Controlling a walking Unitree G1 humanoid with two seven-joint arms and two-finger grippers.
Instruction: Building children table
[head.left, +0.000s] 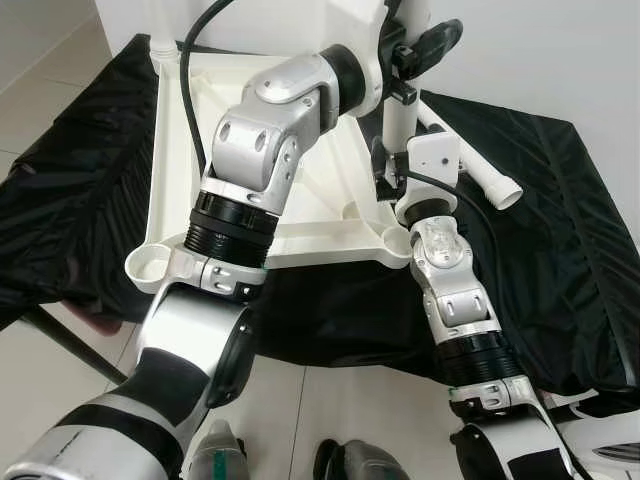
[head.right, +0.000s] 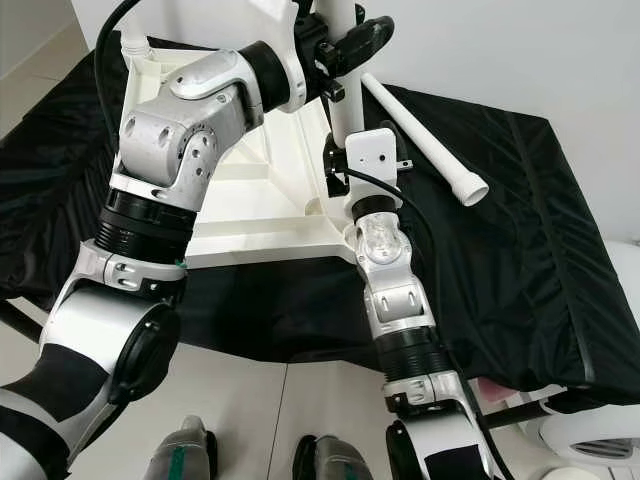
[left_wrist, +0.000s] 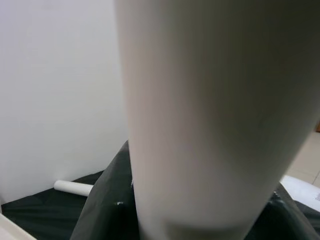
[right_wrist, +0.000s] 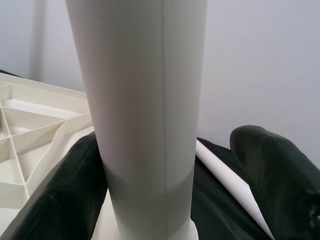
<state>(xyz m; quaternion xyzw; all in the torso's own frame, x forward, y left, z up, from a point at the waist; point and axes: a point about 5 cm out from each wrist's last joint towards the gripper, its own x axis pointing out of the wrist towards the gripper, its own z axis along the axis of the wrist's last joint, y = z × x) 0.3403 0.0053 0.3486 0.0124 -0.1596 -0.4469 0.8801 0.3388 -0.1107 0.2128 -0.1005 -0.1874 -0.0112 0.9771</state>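
Clearly the left gripper (head.right: 345, 45) has fingers closed, and the right gripper (right_wrist: 165, 200) has fingers open, around the upright table leg (head.right: 345, 105) at the upturned tabletop's (head.left: 330, 215) corner socket, where uneven pushing could jam it crooked.

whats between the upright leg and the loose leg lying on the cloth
Only bare black cloth; the right eye view shows the upright leg and the loose leg apart.
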